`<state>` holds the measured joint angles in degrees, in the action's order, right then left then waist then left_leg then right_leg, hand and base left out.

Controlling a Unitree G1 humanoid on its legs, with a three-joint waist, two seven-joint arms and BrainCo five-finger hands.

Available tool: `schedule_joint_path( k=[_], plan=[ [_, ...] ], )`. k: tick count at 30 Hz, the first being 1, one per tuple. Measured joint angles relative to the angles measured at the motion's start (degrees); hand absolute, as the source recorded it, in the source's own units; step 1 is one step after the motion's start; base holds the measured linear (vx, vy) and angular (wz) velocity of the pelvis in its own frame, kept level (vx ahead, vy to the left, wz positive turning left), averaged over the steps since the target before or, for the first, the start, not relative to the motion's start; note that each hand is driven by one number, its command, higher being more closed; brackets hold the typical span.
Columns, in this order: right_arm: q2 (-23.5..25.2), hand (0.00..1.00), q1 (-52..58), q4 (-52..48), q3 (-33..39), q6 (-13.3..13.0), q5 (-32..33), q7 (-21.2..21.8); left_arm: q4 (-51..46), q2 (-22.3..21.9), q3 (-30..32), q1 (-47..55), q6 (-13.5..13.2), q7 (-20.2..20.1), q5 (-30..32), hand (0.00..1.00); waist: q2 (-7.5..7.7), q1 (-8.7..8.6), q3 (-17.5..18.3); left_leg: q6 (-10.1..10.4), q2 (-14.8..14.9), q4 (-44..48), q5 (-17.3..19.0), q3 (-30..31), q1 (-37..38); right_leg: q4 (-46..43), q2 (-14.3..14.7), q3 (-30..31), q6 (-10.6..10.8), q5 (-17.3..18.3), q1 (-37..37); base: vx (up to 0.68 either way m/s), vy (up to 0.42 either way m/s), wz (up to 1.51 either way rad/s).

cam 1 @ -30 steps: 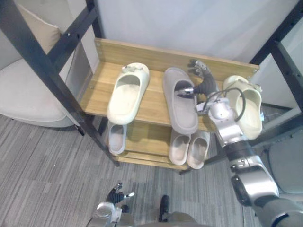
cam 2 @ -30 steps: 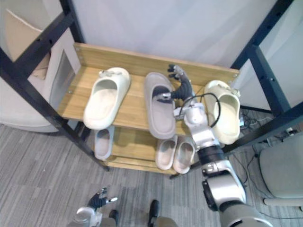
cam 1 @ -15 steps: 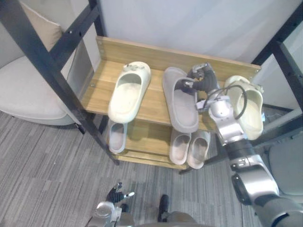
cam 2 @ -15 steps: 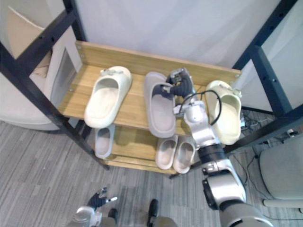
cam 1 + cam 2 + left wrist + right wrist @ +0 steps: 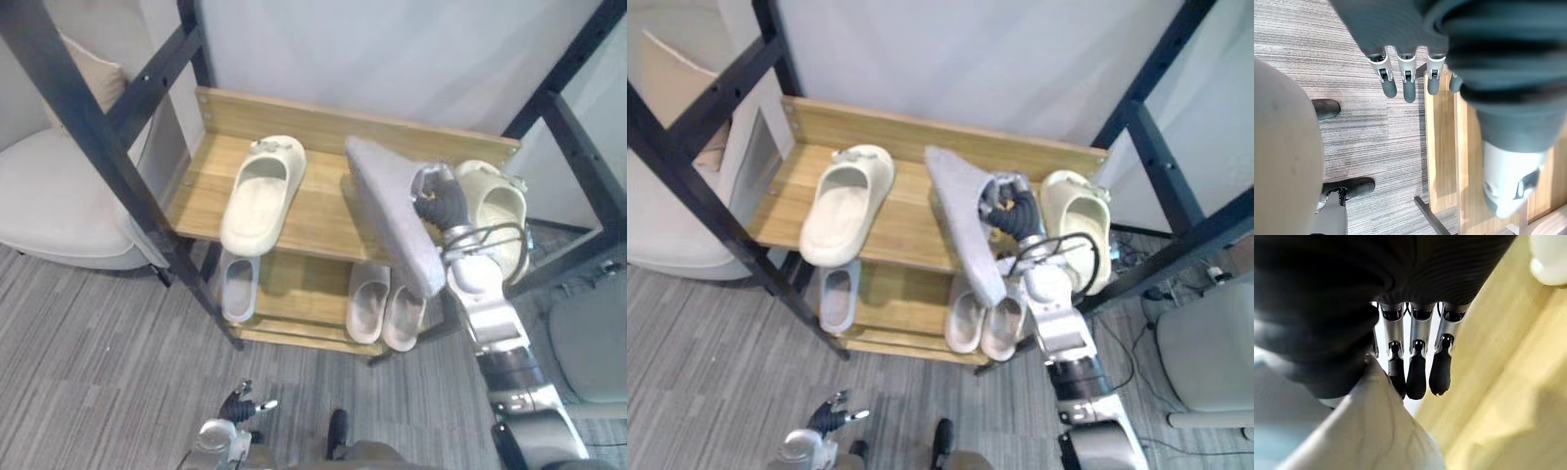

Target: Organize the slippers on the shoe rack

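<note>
Grey carpet [image 5: 98,333]; pale armchair [image 5: 49,196] at L w/ black frame bar [image 5: 103,147] across it; white wall [image 5: 392,59] behind.

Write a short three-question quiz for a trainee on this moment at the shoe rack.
1. True or false: the grey slipper lies flat on the top shelf.
2. Which hand has its fingers curled on the grey slipper? A) left hand B) right hand C) both
3. How many cream slippers show on the top shelf?

Key
1. False: it is held up off the shelf, tilted, with its sole toward the head camera.
2. B. The left hand hangs open low by the floor.
3. Two: one toward the left end and one at the right end.
</note>
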<state>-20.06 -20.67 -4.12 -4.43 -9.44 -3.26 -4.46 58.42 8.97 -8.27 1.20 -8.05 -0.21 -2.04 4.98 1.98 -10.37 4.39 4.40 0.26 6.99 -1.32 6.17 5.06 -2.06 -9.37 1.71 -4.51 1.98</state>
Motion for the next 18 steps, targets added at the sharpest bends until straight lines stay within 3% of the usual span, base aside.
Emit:
schedule_joint_path(
  k=[11,18],
  plan=[
    [2.7,1.00,12.0,-17.7,1.7,-5.9,8.5,4.9,2.5,-1.0,0.4,0.2,-0.3,-0.1,0.9,0.00,-1.34,-0.71,2.3,-0.2,0.1,0.8,0.3,-0.7,2.0,0.0,0.1,0.8,-0.2,-0.1,2.0,-0.03,0.005,-0.03],
    [2.3,1.00,23.5,-20.5,-7.1,-6.6,13.4,11.5,4.7,-1.9,0.4,0.5,-0.6,-0.2,1.5,0.00,-2.87,-1.85,3.7,-0.2,0.3,0.8,0.4,-1.4,3.5,0.0,0.1,1.9,-0.1,-0.1,3.1,-0.06,-0.001,-0.06]
  ],
)
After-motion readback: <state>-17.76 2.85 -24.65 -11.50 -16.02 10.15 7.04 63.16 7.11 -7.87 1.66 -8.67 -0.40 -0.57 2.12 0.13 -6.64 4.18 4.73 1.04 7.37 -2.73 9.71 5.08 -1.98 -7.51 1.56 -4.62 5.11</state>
